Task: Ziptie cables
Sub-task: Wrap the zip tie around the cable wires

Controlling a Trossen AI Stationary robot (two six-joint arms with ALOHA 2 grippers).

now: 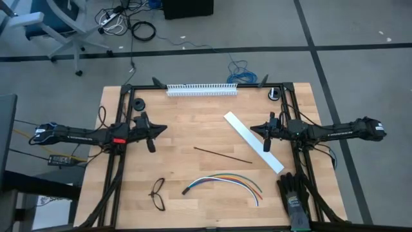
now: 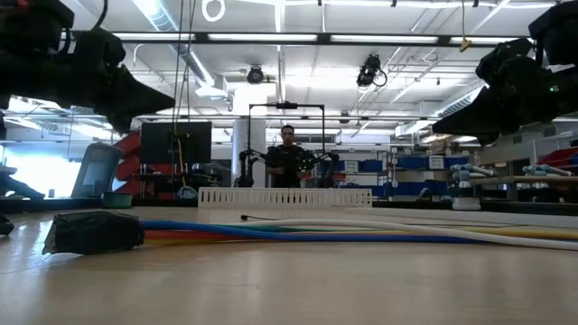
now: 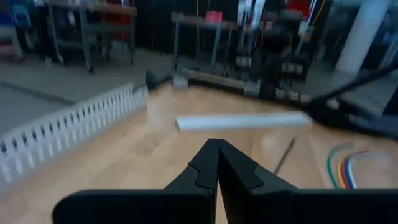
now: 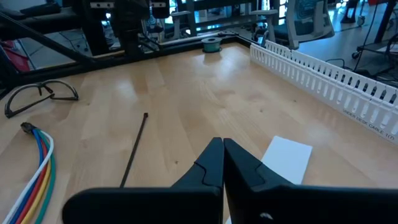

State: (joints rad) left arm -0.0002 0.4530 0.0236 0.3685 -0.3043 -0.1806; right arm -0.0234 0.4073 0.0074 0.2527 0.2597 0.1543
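Workshop floor around a wooden table (image 1: 193, 129). Nothing done yet: both arms raised, left gripper (image 1: 150, 131) and right gripper (image 1: 265, 133) pinched together, empty. Cables (image 1: 225, 182) lie loose near the front edge; ziptie (image 1: 222, 155) untouched, just beyond them, mid-table.

On the counter (image 1: 180, 138): one bundle of cables (image 1: 222, 181), five wires by colour (white, blue, orange, yellow, green). One ziptie (image 1: 223, 154). One white strip (image 1: 253, 142). One comb rail (image 1: 202, 89). One pair of glasses (image 1: 158, 194). One pair of gloves (image 1: 295, 195). Two tape rolls (image 1: 139, 103) (image 1: 275, 94).
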